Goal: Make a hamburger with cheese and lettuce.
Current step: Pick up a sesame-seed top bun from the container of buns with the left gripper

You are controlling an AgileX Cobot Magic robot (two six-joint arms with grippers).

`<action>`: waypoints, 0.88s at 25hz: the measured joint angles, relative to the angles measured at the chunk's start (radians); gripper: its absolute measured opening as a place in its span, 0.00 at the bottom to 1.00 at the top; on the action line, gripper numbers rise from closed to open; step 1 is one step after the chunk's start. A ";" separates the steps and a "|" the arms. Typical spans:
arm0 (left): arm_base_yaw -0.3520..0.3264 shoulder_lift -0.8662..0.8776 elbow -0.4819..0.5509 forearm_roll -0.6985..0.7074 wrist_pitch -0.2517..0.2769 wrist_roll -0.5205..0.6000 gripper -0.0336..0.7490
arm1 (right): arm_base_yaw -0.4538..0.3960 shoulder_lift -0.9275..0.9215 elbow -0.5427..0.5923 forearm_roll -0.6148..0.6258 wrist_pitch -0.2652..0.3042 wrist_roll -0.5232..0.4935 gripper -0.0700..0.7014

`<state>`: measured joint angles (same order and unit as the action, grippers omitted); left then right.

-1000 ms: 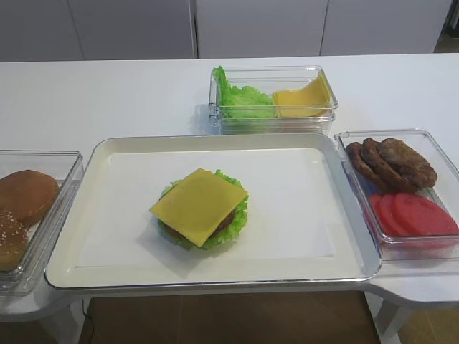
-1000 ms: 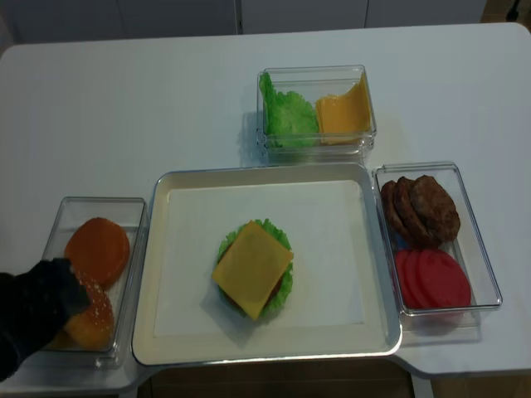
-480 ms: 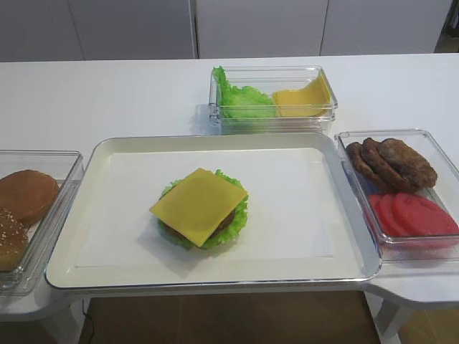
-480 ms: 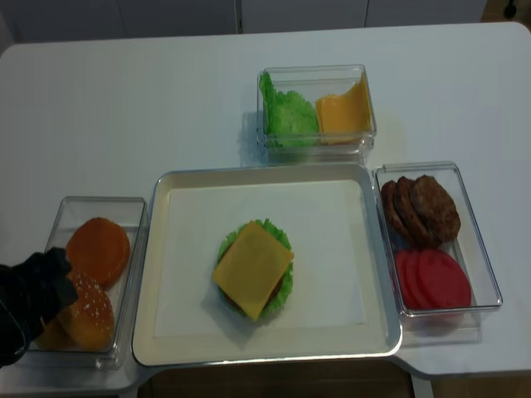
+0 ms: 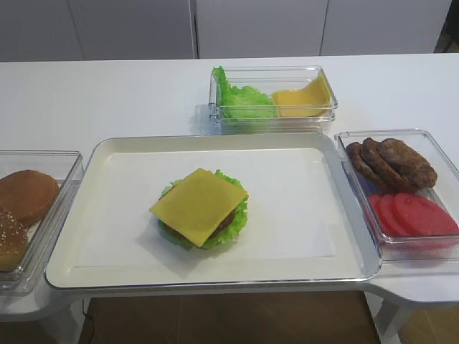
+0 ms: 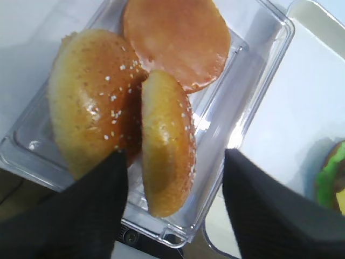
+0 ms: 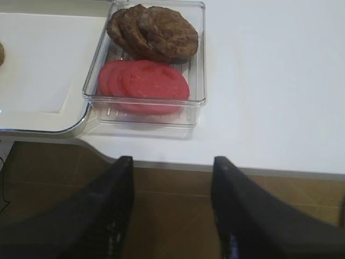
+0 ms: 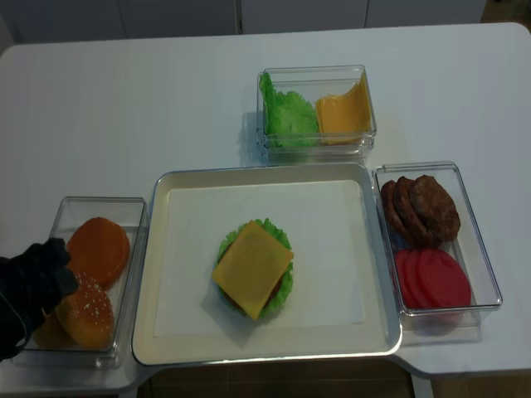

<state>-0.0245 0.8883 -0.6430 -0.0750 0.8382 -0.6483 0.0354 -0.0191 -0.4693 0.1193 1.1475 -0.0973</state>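
Observation:
The hamburger [image 5: 201, 208] lies on the white tray [image 5: 287, 143], left of its middle, with no bun top. The square yellow cheese [image 8: 251, 268] covers the brown patty, and the frilly lettuce [image 8: 286, 288] rims it. My left gripper [image 6: 174, 154] is open over the clear bun box [image 8: 99, 201]. Its fingers straddle a sesame bun top [image 6: 167, 156] that stands on edge, without touching it. A second sesame bun [image 6: 91, 102] and a plain bun half [image 6: 175, 40] lie beside it. My right gripper [image 7: 172, 159] is open and empty, off the table's front edge.
A clear box at the back holds loose lettuce leaves [image 5: 244, 100] and spare cheese slices [image 5: 301, 100]. A clear box [image 7: 199, 65] right of the tray holds brown patties [image 7: 153, 29] and tomato slices [image 7: 143, 83].
In the realsense view my left arm has drawn back to the left, uncovering more of the sesame bun. The hamburger and the boxes have not moved.

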 joint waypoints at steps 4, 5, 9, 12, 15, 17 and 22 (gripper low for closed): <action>0.000 0.024 0.000 0.000 0.000 -0.002 0.57 | 0.000 0.000 0.000 0.000 0.000 0.000 0.57; 0.000 0.028 0.000 0.000 0.000 -0.002 0.57 | 0.000 0.000 0.000 0.000 0.000 0.002 0.57; 0.000 0.046 0.000 0.000 -0.002 -0.002 0.57 | 0.000 0.000 0.000 0.000 0.000 0.002 0.57; 0.000 0.066 0.000 0.000 -0.005 0.004 0.57 | 0.000 0.000 0.000 0.000 0.000 0.002 0.57; 0.000 0.072 0.000 0.000 -0.010 0.005 0.57 | 0.000 0.000 0.000 0.000 0.000 0.002 0.57; 0.000 0.072 0.000 0.000 -0.017 0.009 0.57 | 0.000 0.000 0.000 0.000 0.000 0.002 0.57; 0.000 0.072 0.000 -0.004 -0.032 0.029 0.57 | 0.000 0.000 0.000 0.000 0.000 0.002 0.57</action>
<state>-0.0245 0.9607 -0.6430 -0.0786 0.8058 -0.6197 0.0354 -0.0191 -0.4693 0.1193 1.1475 -0.0955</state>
